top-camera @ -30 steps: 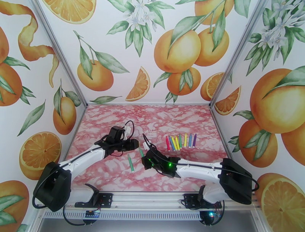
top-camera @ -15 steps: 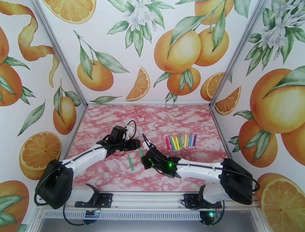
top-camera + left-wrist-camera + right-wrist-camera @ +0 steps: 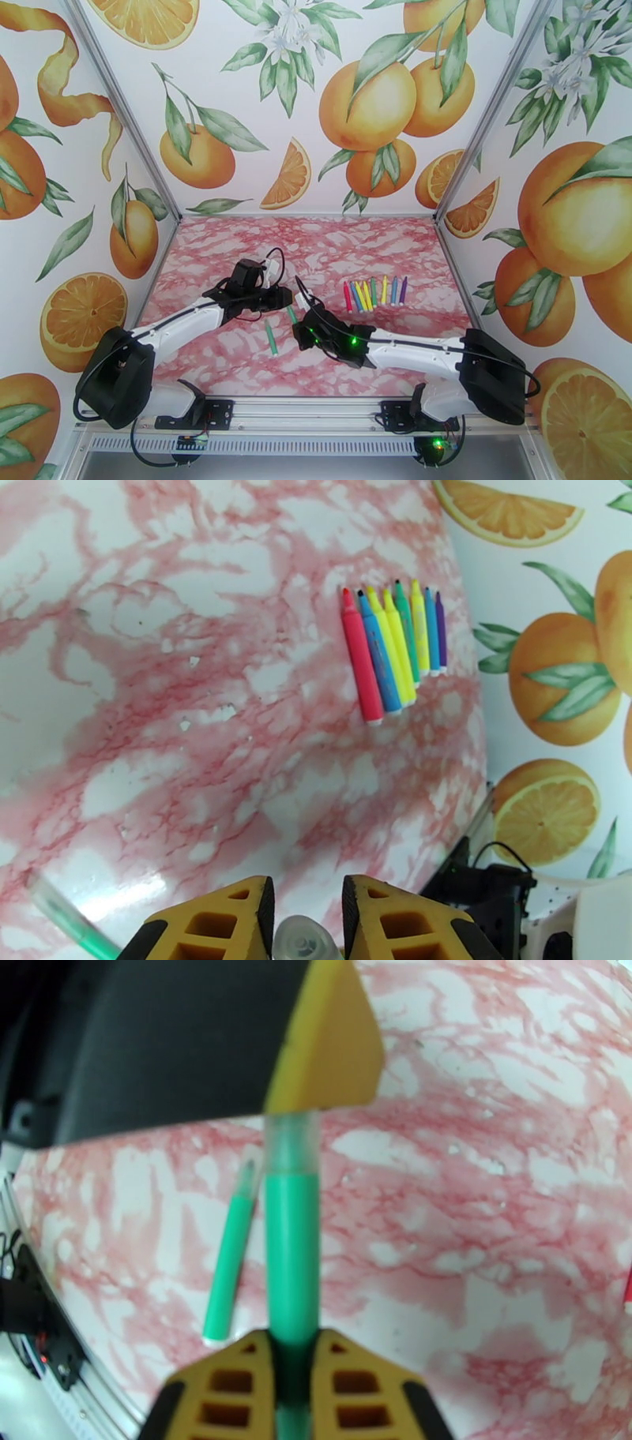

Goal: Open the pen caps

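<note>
My right gripper point(image 3: 292, 1386) is shut on a green pen point(image 3: 291, 1260), seen in the top view point(image 3: 292, 314) at mid-table. The pen's clear cap point(image 3: 292, 1138) runs under a yellow finger point(image 3: 324, 1039) of my left gripper point(image 3: 283, 301). In the left wrist view that cap point(image 3: 306, 942) sits between the left fingers point(image 3: 237, 922), which stand open around it. A second green pen point(image 3: 271, 338) lies loose on the table just left of the held one. Several more pens point(image 3: 375, 294) lie in a neat row to the right, also seen from the left wrist point(image 3: 391, 650).
The pink marbled table point(image 3: 237, 363) is walled on three sides by orange-print panels point(image 3: 261, 118). A metal rail point(image 3: 316, 410) with both arm bases runs along the near edge. The right arm point(image 3: 419, 351) stretches low across the front right.
The left gripper has shifted slightly right onto the held pen's end, and its jaws have narrowed around the cap. The right gripper and the pens on the table have stayed put.
</note>
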### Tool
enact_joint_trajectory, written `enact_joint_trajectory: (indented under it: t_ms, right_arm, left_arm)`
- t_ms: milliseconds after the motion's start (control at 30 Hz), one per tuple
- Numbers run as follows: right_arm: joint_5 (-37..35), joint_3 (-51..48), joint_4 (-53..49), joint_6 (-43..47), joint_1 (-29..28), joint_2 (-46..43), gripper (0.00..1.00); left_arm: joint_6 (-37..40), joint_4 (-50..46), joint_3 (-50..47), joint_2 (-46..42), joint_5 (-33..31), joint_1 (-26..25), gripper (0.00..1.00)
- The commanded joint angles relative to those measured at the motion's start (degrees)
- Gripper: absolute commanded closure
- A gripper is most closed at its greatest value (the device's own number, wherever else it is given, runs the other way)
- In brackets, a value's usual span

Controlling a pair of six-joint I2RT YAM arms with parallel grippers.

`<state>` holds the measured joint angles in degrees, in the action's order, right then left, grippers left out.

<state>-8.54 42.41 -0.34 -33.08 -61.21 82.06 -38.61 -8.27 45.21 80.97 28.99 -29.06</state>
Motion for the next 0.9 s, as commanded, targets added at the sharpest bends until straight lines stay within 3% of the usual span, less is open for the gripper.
enact_joint_trajectory:
  t_ms: [0, 400, 633, 867]
  right_arm:
    - [-0.62, 0.43, 1.08, 0.88, -0.41, -1.36, 0.96]
    - [-1.21, 0.30, 0.94, 1.07, -0.40, -1.62, 0.96]
    - [-1.57, 0.20, 1.11, 1.09, -0.17, -1.39, 0.72]
    - [-0.82, 2.08, 1.17, 2.23, 0.55, 0.86, 0.67]
  left_arm:
    - [0.10, 1.77, 2.07, 0.59, 1.14, -0.45, 0.73]
    - [-0.41, 2.22, 2.29, 0.68, 1.55, -0.63, 0.86]
    - [-0.42, 2.26, 2.37, 0.33, 2.26, -0.71, 0.95]
    - [-0.08, 2.13, 2.43, -0.19, 3.32, -0.89, 0.99]
